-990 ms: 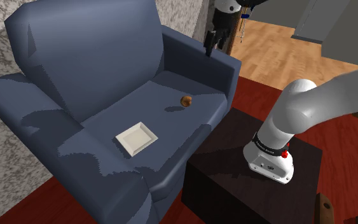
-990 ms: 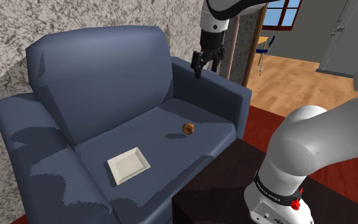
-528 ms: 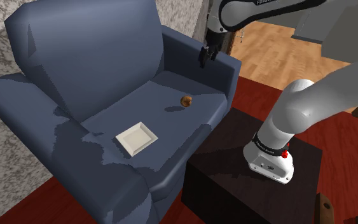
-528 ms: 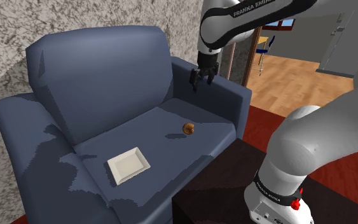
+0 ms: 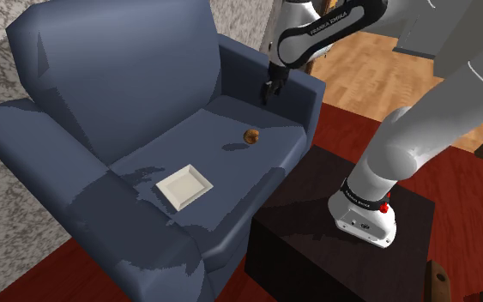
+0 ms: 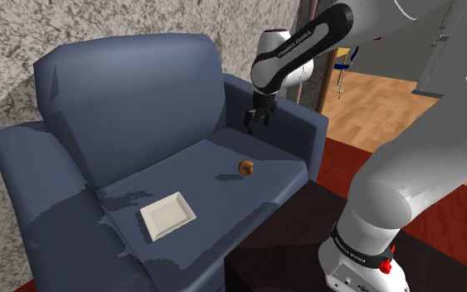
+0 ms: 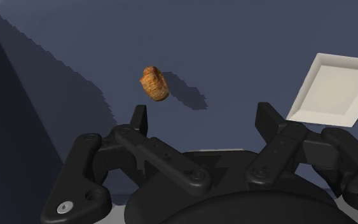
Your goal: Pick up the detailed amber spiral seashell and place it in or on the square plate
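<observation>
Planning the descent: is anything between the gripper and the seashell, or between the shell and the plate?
Nothing visible. The open gripper hangs above the seashell with only air between; bare seat cushion separates the shell from the square plate.

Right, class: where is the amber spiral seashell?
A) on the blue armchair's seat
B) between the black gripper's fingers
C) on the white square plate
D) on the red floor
A: the amber spiral seashell lies on the blue armchair's seat, apart from the white square plate.

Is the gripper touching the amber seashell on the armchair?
Apart. In the second exterior view the open gripper hangs above the seashell, with blue armchair showing between them.
</observation>
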Controlling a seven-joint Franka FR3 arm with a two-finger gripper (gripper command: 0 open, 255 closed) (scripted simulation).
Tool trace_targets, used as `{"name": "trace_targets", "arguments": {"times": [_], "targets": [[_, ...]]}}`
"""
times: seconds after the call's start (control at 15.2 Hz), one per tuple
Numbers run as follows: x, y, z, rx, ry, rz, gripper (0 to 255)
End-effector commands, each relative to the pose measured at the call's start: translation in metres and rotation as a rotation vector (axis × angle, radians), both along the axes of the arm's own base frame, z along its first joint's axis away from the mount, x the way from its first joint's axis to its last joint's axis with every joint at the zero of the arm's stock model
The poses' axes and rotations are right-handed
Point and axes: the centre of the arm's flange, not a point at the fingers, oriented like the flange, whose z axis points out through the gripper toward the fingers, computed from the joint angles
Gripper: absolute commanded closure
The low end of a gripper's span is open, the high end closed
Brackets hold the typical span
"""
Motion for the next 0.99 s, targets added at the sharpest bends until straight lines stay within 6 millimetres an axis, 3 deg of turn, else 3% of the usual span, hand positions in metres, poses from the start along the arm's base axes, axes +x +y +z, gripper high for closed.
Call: {"name": "trace_targets", "arguments": {"times": [0.0, 0.92], "targets": [[0.009, -0.011, -0.026, 0.003, -0.002, 0.008, 0], [0.086, -0.069, -0.185, 0.034, -0.003, 0.061, 0]]}}
